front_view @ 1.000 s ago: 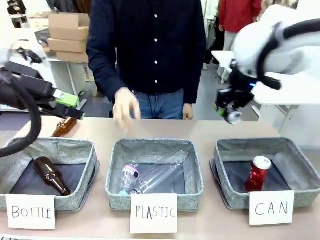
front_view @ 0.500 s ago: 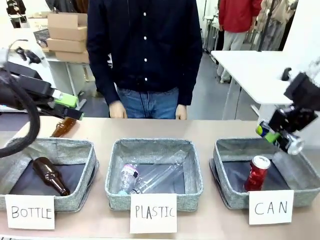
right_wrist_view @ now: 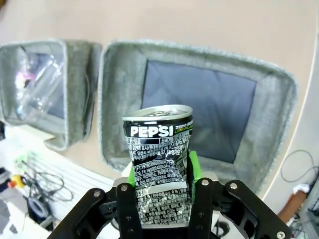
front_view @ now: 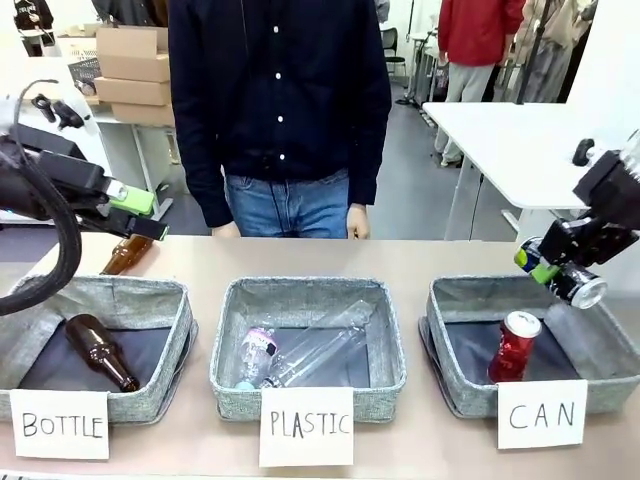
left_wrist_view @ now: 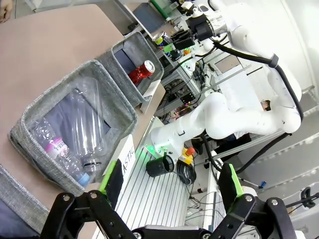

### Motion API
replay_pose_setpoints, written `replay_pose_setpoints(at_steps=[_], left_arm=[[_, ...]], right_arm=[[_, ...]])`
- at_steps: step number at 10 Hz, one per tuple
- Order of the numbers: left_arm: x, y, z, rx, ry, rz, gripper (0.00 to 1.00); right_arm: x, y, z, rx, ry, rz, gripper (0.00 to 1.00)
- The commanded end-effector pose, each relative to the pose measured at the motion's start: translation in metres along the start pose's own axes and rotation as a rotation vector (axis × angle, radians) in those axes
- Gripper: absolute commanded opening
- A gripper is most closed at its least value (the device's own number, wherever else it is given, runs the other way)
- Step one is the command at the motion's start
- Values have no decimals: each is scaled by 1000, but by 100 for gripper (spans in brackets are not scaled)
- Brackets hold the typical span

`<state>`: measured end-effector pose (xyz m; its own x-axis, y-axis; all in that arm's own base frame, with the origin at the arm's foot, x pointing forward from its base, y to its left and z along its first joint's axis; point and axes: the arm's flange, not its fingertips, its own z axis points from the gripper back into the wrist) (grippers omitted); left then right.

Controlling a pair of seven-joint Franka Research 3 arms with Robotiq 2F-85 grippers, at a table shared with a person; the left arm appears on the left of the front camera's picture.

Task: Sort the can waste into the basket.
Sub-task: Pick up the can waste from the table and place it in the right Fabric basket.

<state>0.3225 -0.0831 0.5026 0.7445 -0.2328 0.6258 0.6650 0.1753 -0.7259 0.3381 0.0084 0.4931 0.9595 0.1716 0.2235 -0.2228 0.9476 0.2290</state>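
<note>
Tabletop (front_view: pixel 430 258): flat, matte tan surface carrying three square bins of grey woven fabric with dark lining, each fronted by a white hand-lettered card.

CAN bin (front_view: pixel 470 392): rightmost in the front view. Holds the red can (front_view: pixel 515 346), a small metal cylinder with a silver top, standing slightly tilted on the dark lining.

Dark can (right_wrist_view: pixel 162 154): metal, dented and creased, dark with white print and a silver top. It sits between the green pads of the right pincer (right_wrist_view: pixel 160 175), fingers at both its sides; whether they press it or have loosened cannot be told. In the front view pincer (front_view: pixel 553 266) and can (front_view: pixel 577 287) hang above the bin's far right corner, can tilted.

PLASTIC bin (front_view: pixel 228 385): middle. Holds clear plastic bottles (front_view: pixel 300 355), crumpled and lying flat.

BOTTLE bin (front_view: pixel 160 400): leftmost. Holds one brown glass bottle (front_view: pixel 100 350) on its side; a second brown bottle (front_view: pixel 128 254) lies on the tabletop behind it.

Left pincer (left_wrist_view: pixel 172 185): black fingers with green pads spread wide, gripping nothing.

Person (front_view: pixel 280 110): dark buttoned shirt, jeans, standing at the far edge.
</note>
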Motion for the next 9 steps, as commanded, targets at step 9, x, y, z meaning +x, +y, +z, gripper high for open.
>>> replay_pose_setpoints(at_steps=[9], left_arm=[[-3, -2, -2, -16, -21, 7, 100]], right_arm=[[9, -18, -10, -5, -8, -17, 100]])
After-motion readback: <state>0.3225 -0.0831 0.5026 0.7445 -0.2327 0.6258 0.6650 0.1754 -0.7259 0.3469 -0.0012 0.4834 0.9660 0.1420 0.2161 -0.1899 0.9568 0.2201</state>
